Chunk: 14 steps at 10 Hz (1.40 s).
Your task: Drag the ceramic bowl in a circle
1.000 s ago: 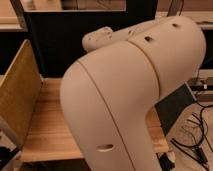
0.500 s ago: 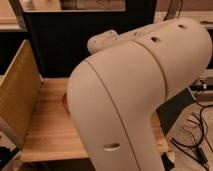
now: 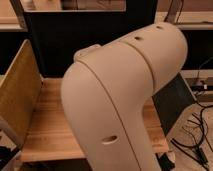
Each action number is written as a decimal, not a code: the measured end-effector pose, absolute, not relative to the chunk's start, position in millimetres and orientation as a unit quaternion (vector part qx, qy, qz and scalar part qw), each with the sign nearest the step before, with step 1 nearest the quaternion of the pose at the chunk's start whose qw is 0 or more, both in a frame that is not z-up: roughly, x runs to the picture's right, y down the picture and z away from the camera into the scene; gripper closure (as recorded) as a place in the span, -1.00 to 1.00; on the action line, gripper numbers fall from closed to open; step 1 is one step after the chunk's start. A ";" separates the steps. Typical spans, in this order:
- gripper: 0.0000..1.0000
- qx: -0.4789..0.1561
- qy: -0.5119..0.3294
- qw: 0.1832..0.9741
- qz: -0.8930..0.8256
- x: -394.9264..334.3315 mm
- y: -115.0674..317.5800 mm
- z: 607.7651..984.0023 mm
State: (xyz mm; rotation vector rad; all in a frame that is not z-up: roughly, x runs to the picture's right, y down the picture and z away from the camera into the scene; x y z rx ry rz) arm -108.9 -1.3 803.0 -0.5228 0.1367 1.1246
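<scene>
Ceramic bowl: not visible. The arm housing (image 3: pixel 125 100), a large beige shell with a bend at the top, fills the middle of the view and covers most of the bench (image 3: pixel 47 132). The bowl is presumably on the bench top behind that shell; its exact spot cannot be told.

Gripper: also out of sight, somewhere beyond the housing on the far side from the camera. Cannot tell whether it is spread, closed, or on the bowl.

Handling, judged from the task wording only:
- Ceramic is rigid, with no give under a pinch.
- It has some weight, so it should sit flat rather than skate off.
- A glazed surface is likely slick, and a grip may creep.
- It is brittle, so the rim will chip if it is knocked or tipped.

Best hold: pinch the rim wall, one side inside and one outside, kept low. Drag with light downward pressure so the foot stays flat on the wood.

Surroundings:
- The bench is pale wood planks, with bare strips showing at left and front.
- A yellowish panel (image 3: pixel 17 92) stands upright along the left edge. A wide circle risks striking it.
- There is a dark backboard (image 3: pixel 65 45) behind.
- Cables (image 3: pixel 197 135) lie on the floor to the right, off the bench.
</scene>
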 end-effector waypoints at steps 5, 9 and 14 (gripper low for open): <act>-0.60 -0.251 0.066 0.818 0.514 -118.0 3.9 804.2; -0.60 -0.274 0.091 0.785 0.547 -112.4 30.1 826.7; -0.60 -0.314 0.134 0.766 0.544 -127.2 80.3 866.0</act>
